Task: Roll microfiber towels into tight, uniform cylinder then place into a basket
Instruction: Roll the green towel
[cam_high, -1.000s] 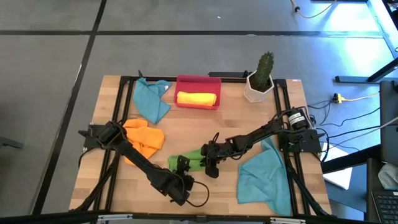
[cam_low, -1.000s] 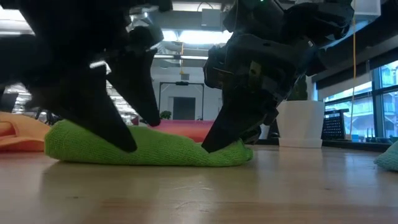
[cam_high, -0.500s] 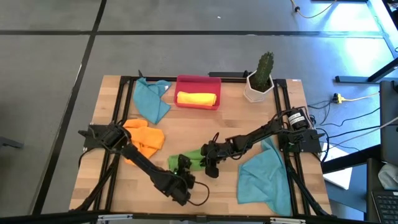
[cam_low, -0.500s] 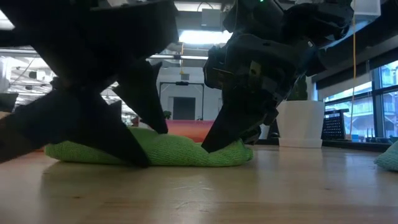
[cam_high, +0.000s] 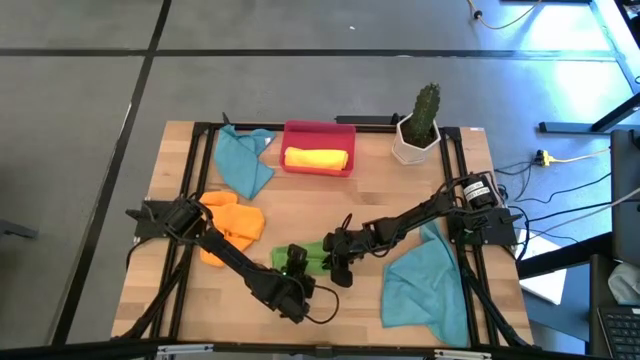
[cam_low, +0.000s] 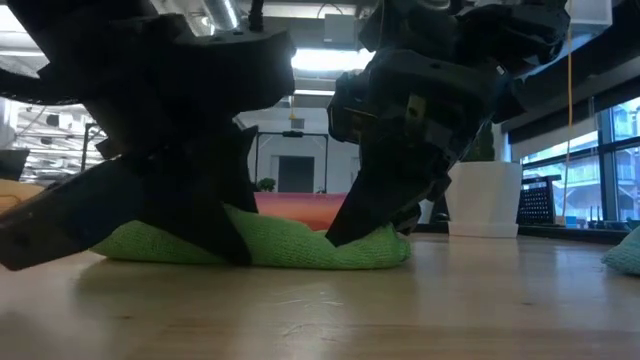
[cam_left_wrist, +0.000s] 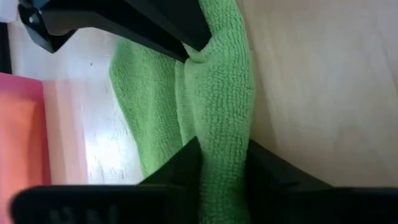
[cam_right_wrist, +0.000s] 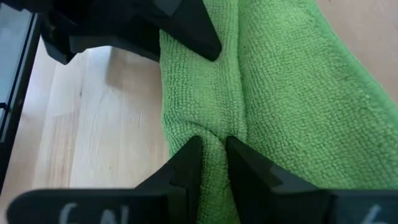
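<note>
Right, I've got both grippers on the green towel (cam_high: 312, 261) at the middle of the tabletop (cam_high: 300, 215). My left gripper (cam_left_wrist: 224, 155) is clamped on one end of the roll, my right gripper (cam_right_wrist: 213, 149) pinches a fold at the other. The basket (cam_high: 319, 135) sits well apart at the far edge, a yellow roll inside. If my two ends lift unevenly, I reckon the roll slackens and unwinds.
</note>
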